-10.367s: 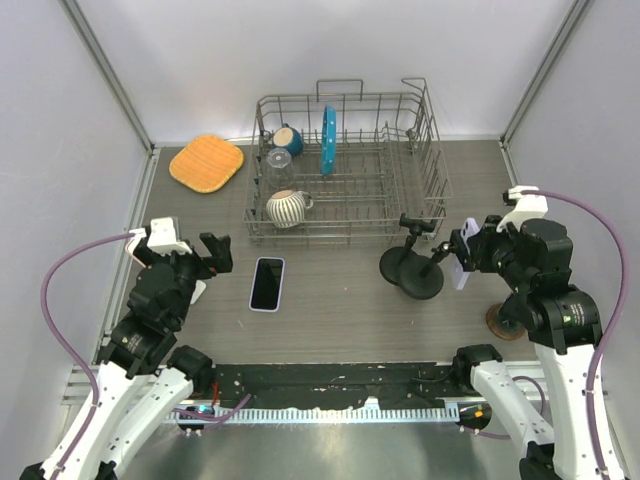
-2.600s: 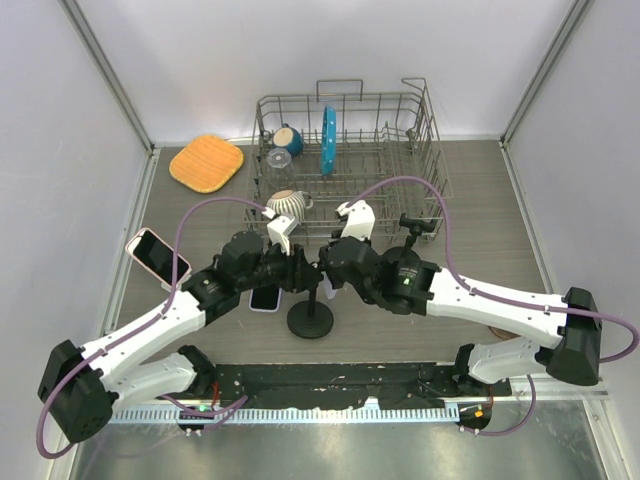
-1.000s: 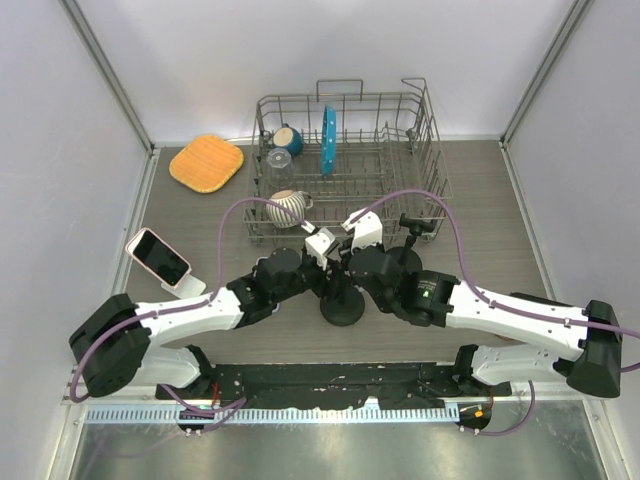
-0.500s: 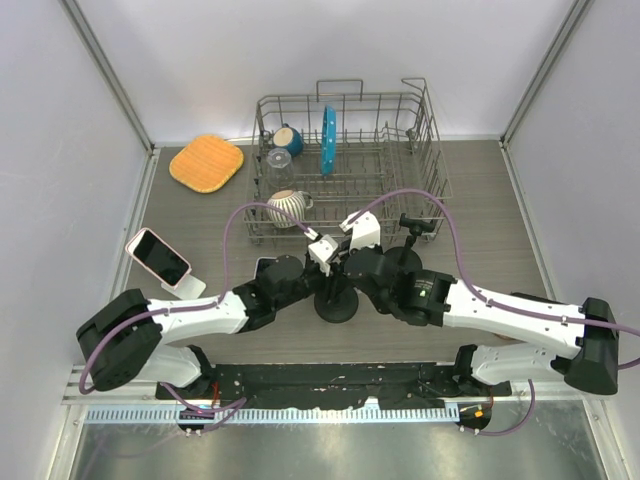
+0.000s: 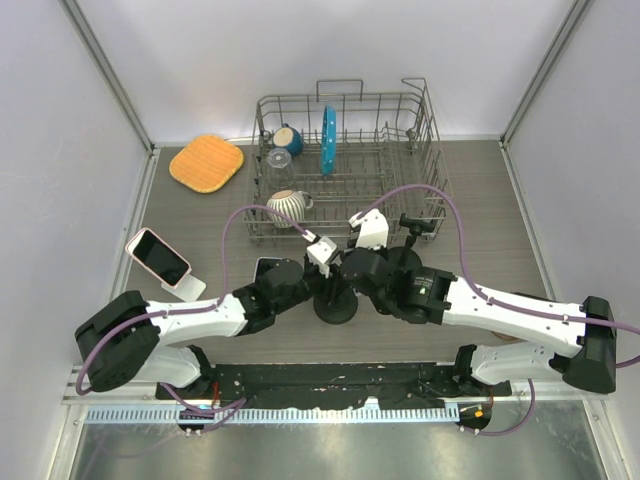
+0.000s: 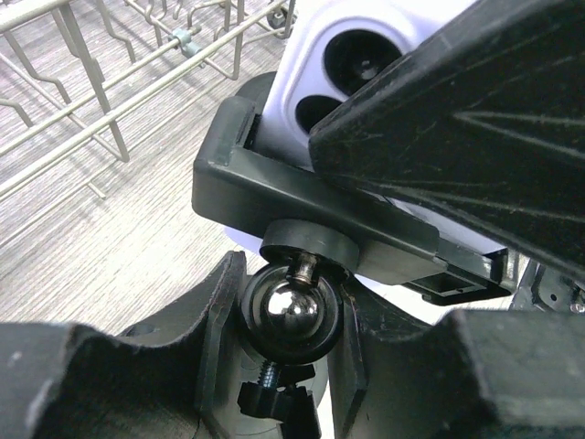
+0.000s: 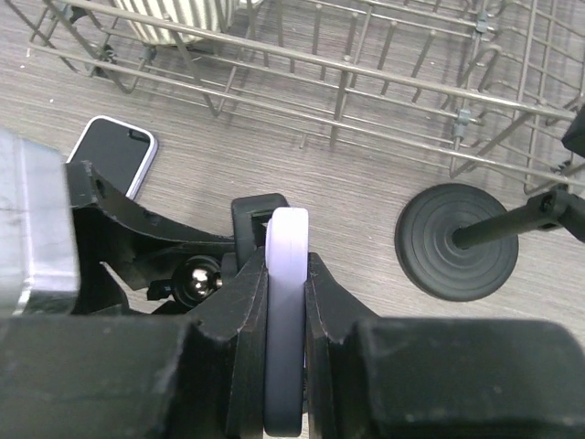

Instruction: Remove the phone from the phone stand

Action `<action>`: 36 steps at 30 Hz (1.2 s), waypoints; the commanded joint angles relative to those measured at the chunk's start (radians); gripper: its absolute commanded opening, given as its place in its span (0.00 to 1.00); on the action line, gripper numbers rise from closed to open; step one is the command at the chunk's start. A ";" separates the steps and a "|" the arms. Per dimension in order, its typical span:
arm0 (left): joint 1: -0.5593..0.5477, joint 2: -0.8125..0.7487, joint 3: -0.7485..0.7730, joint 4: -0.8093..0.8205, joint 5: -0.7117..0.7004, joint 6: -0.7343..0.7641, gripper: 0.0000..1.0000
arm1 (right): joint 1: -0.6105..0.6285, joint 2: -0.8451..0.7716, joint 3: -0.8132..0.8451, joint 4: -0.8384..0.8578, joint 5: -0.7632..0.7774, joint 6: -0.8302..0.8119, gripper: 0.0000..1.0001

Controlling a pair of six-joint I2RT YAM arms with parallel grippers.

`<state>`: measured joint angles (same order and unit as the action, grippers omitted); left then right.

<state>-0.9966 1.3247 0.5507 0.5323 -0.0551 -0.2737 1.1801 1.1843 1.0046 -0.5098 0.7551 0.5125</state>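
Observation:
A pale lavender phone (image 7: 286,302) stands on edge in the black clamp (image 6: 274,183) of the phone stand, whose round base (image 5: 335,308) rests on the table just in front of the rack. My right gripper (image 7: 286,315) is shut on the phone, one finger flat on each face. In the left wrist view the phone's camera lenses (image 6: 352,69) show above the clamp. My left gripper (image 6: 288,320) is shut on the stand's shiny ball joint (image 6: 291,306) just under the clamp. Both arms meet over the stand in the top view.
A wire dish rack (image 5: 345,165) with a striped mug and a blue plate stands behind. A second black stand (image 7: 457,240) is to the right. A dark phone (image 7: 110,151) lies flat to the left, a pink phone (image 5: 158,256) sits far left, an orange cloth (image 5: 206,162) back left.
My left gripper's jaws have closed in onto the ball joint. The stand has shifted well to the left. The right gripper keeps its hold on the phone.

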 commanded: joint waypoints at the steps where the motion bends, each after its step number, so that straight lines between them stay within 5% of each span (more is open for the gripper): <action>1: 0.049 -0.025 -0.028 0.054 -0.204 -0.139 0.00 | 0.030 -0.009 -0.014 -0.286 -0.027 0.135 0.01; 14: 0.036 -0.030 -0.061 0.107 -0.109 -0.098 0.00 | -0.007 0.032 0.046 -0.257 0.239 0.199 0.01; 29: -0.076 -0.016 -0.055 0.103 0.037 -0.007 0.00 | -0.019 -0.150 -0.081 0.338 0.296 -0.118 0.01; 36: -0.122 0.005 -0.058 0.101 0.018 -0.005 0.00 | -0.020 -0.198 -0.147 0.453 0.336 -0.155 0.01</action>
<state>-1.0847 1.3136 0.5034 0.6113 -0.0425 -0.2497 1.1599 1.0306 0.8757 -0.2409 1.0019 0.4088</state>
